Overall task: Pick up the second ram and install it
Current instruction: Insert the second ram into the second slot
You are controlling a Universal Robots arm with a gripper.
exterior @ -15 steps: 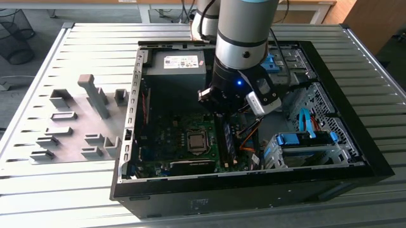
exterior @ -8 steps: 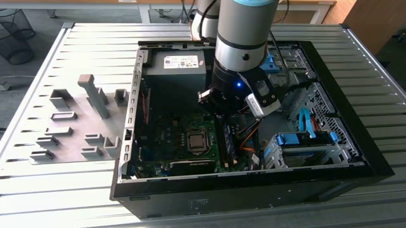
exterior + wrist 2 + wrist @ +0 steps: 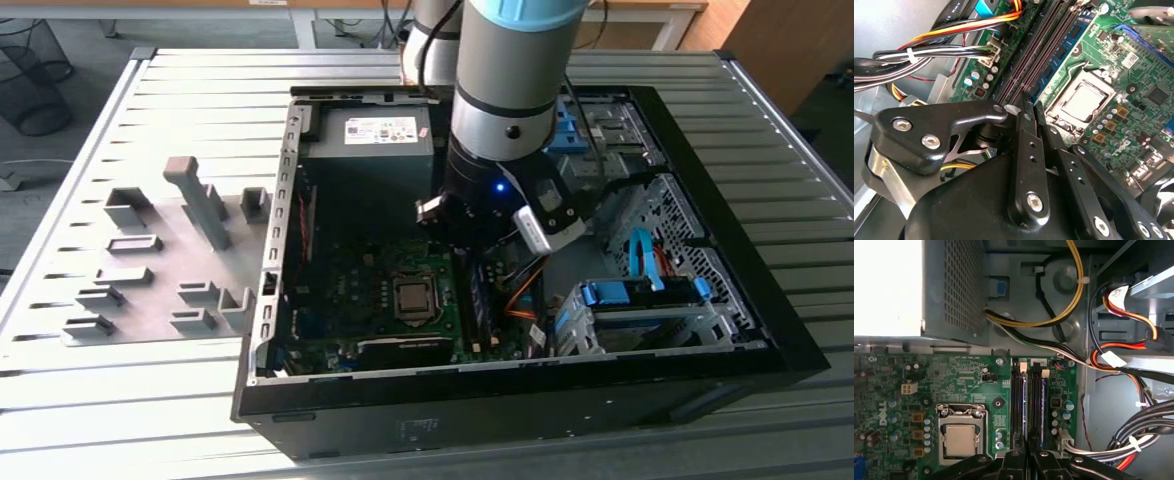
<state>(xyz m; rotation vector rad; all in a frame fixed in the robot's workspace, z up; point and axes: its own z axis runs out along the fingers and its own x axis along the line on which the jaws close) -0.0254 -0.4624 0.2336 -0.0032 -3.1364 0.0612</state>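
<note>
Seating RAM in the Motherboard Slots

Hovering low inside the computer case (image 3: 787,330), the hand (image 3: 1028,452) has its fingers nearly together over the memory slots (image 3: 1030,405). Whether they pinch the second ram (image 3: 1044,407) cannot be told; it stands in its slot beside the CPU socket (image 3: 960,437).

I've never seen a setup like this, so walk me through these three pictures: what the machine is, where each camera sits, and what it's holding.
The exterior view looks from off the arm at a grey robot arm reaching into an open computer case on a slatted table. Grey fixture blocks stand toward that view's left. Both wrist views come from cameras riding on the arm. They show its black pincer closed above the memory slots on the green motherboard, beside the processor socket. Sticks already sit in the slots; I cannot tell which is the second ram, or whether the pincer grips one.
</note>
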